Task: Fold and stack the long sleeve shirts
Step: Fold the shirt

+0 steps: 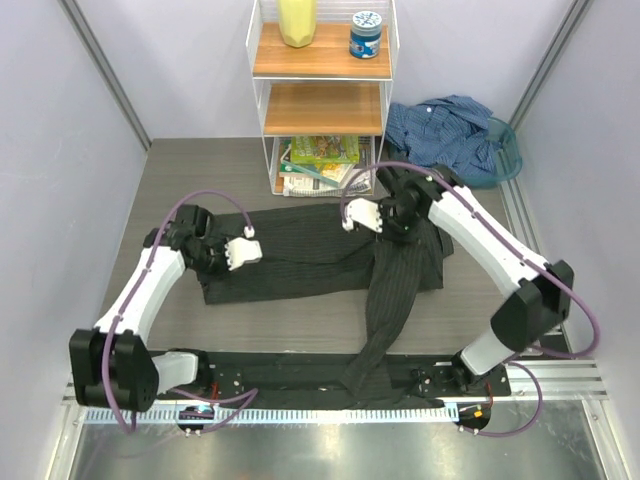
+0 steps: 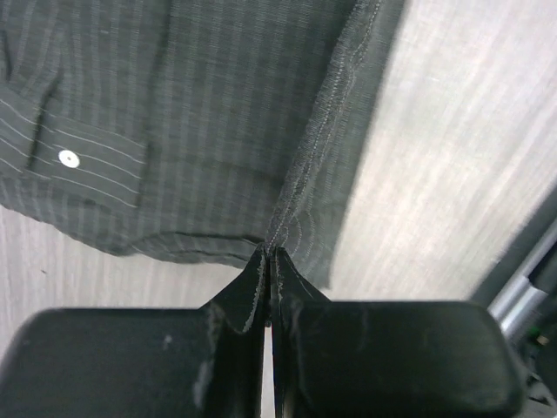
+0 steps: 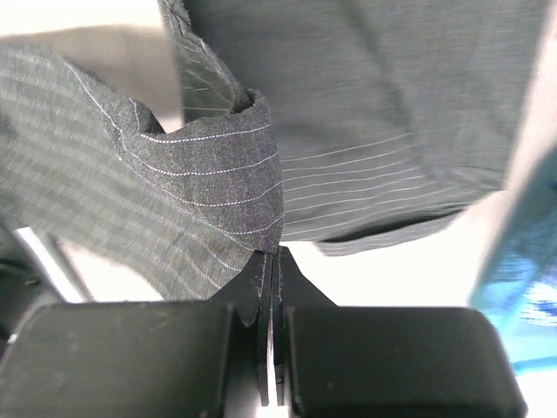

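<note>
- Cloth comes first: the dark pinstriped shirt [image 1: 300,265] lies spread across the middle of the counter [image 1: 200,170]. One sleeve [image 1: 385,320] trails over the near edge and across the base rail [image 1: 300,372].
- Handling, as I judge it: the shirt is thin, light and limp, so it will sag and drag instead of keeping a shape. The weave should give fair grip, and nothing about it looks fragile.
- Holds worth taking are the thicker parts: stitched seams, hems and cuffs. Pinched there, a single layer is less likely to slip free.
- On the shirt's left end, the left end effector [image 2: 268,261] is clamped tight, with the stitched edge seam running straight into its tips.
- Toward the shirt's right part, the right end effector [image 3: 274,257] is also fully closed, pinching a bunched fold of the same cloth.
- Far right at the back, the blue shirt [image 1: 445,125] sits crumpled in a teal basket [image 1: 508,150], spilling over its rim and close beside the right arm.
- Behind the counter, a wire shelf unit [image 1: 322,95] has a yellow container [image 1: 297,22] and a blue-lidded jar [image 1: 366,35] on top. Its lowest level holds what may be printed packets [image 1: 322,160].
</note>
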